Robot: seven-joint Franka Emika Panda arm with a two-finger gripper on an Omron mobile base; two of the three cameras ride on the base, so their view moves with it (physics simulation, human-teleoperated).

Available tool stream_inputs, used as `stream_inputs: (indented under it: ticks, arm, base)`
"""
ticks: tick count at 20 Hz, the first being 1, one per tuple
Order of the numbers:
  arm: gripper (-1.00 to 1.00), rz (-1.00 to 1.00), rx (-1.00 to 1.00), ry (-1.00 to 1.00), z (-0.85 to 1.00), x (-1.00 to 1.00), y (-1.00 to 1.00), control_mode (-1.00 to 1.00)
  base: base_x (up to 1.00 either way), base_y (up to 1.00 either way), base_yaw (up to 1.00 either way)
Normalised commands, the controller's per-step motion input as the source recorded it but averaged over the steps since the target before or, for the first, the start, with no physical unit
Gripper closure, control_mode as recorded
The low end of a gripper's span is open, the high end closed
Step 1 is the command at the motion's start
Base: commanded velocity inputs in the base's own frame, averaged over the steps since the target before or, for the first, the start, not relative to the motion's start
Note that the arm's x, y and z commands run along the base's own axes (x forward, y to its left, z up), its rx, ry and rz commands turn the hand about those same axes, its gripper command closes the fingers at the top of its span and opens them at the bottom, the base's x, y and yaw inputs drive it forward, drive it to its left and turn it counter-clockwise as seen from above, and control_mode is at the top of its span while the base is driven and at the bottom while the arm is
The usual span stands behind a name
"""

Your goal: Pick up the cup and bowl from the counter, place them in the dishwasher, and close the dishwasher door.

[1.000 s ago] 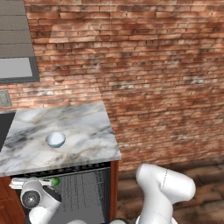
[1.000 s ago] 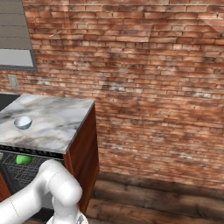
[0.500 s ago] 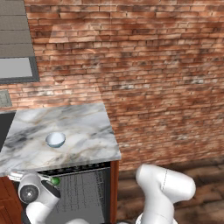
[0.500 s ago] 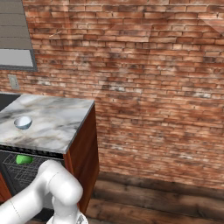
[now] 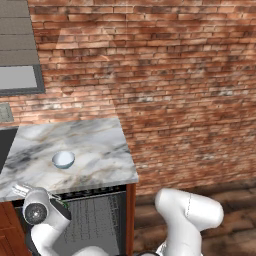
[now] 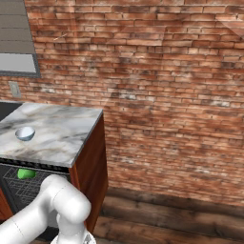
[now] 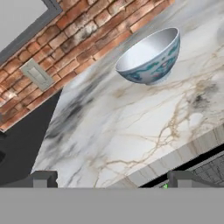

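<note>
**Bowl on counter, cup in rack**

Now the small glossy pale bluish-white bowl [image 5: 63, 159] sits upright on the grey-and-white veined marble counter [image 5: 95, 150], around its middle. The right base view shows the bright green cup [image 6: 25, 174] in the grey wire rack of the open black dishwasher [image 6: 28, 183]. The hand view adds blue-green patterning on the bowl's outside. The gripper [image 7: 111, 179] is spread open, holding nothing, facing the counter's front edge.

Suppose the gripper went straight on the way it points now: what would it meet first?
Probably the counter, whose marble top lies ahead of the gripper; the bowl stands farther along and to one side. Depth is unclear.
</note>
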Motion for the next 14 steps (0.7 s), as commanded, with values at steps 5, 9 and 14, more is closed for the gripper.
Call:
stream_inputs:
  ticks: [5,9,14]
  arm:
    - [-1.0,-0.08,0.13,0.0,0.43,0.0,-0.19,-1.0]
    - [-1.0,-0.07,0.12,0.0,0.18,0.0,-0.21,-1.0]
    - [-1.0,-0.05,0.11,0.0,0.01,0.07,-0.27,-1.0]
  base:
    - [0.0,0.0,0.0]
    - [0.0,0.0,0.0]
    - [0.0,0.0,0.0]
